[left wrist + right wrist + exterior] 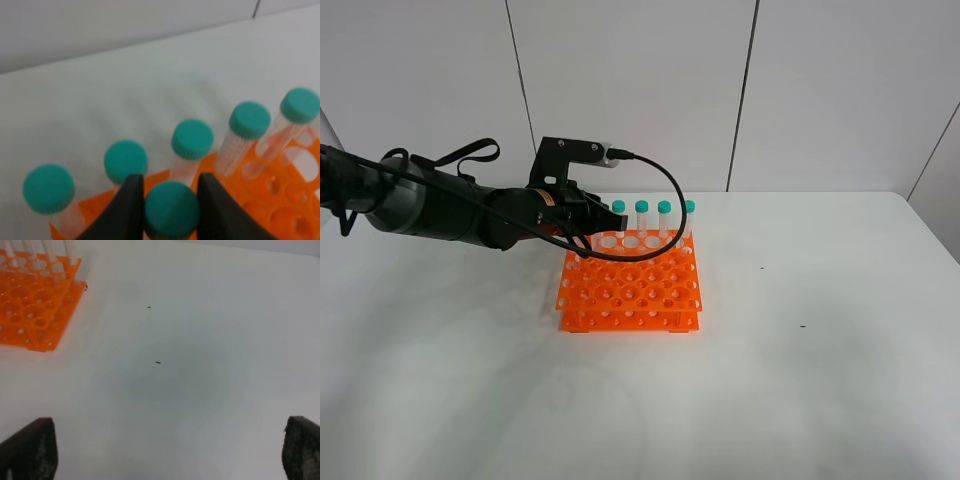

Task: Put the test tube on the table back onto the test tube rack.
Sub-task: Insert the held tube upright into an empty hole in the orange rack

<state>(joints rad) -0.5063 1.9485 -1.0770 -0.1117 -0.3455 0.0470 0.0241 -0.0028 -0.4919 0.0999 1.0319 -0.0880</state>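
in the left wrist view the test tube is seen clenched at its cap by the left end effector, upright for lowering into the test tube rack; beyond stand five capped tubes. the right end effector hangs released over the desk.
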